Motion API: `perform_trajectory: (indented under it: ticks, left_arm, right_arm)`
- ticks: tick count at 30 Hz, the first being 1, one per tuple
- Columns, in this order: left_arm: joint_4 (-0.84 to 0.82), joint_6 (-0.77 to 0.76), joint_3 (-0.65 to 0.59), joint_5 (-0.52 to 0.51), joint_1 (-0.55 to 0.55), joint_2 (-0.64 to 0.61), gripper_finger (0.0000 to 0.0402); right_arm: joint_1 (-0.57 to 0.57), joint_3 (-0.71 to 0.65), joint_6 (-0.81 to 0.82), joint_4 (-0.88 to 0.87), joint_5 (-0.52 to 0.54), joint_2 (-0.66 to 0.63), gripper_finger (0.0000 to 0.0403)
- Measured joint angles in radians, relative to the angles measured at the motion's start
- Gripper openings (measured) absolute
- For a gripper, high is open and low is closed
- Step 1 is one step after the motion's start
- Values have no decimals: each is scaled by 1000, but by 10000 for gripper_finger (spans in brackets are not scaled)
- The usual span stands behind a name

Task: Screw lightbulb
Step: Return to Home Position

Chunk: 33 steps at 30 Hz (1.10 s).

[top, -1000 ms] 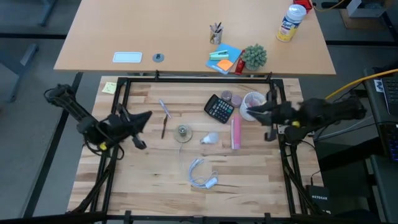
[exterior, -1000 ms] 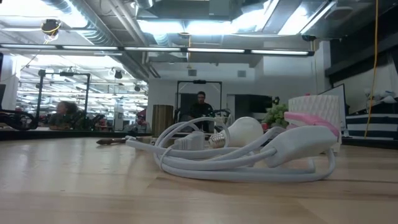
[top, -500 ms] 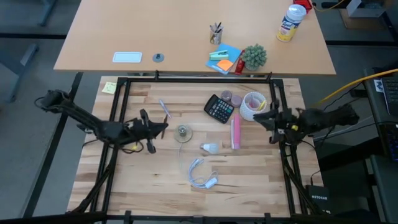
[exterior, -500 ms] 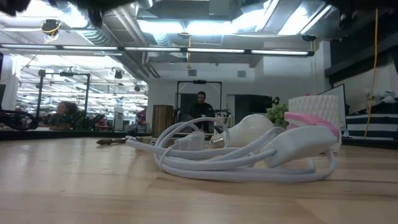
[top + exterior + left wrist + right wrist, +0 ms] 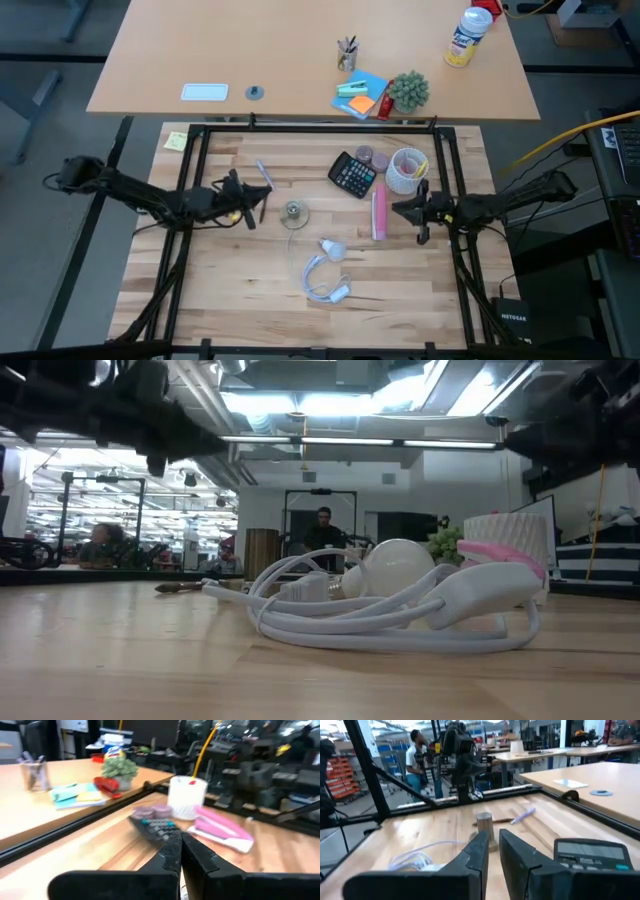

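light: bright, even | source: ceiling lights [image 5: 330, 402] | shadows: faint

The table [image 5: 200, 300]'s front corners lie bare. Mid-table, cord [image 5: 322, 283], bulb [image 5: 331, 247] and disc [image 5: 293, 212] block the way; calculator [image 5: 353, 174], pink case [image 5: 380, 213] and cup [image 5: 405, 168] crowd the right rear.

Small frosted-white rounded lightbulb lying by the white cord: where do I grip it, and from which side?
Grip the lightbulb by its frosted globe, across the widest part, coming straight down. It lies on its side, its silvery screw base sticking out sideways and best left free for threading; the looped white cord crowds its near side, so a level approach would likely snag.
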Motion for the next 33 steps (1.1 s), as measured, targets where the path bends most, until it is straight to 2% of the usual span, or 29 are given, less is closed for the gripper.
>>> perform_trajectory:
  ticks: [11,16,27,33]
  left_arm:
    - [-64,-21,-101,0,48,1,0]
    - [-211,-78,-114,0,45,1,0]
    - [-541,-79,-115,0,45,-6,0]
    - [-620,-79,-146,-1,45,-65,0]
  right_arm:
    - [0,-1,-12,-121,11,0,51]
    - [0,-2,-13,-182,9,1,51]
    - [0,-3,-13,-188,8,1,51]
    - [0,-4,-14,-191,8,-21,51]
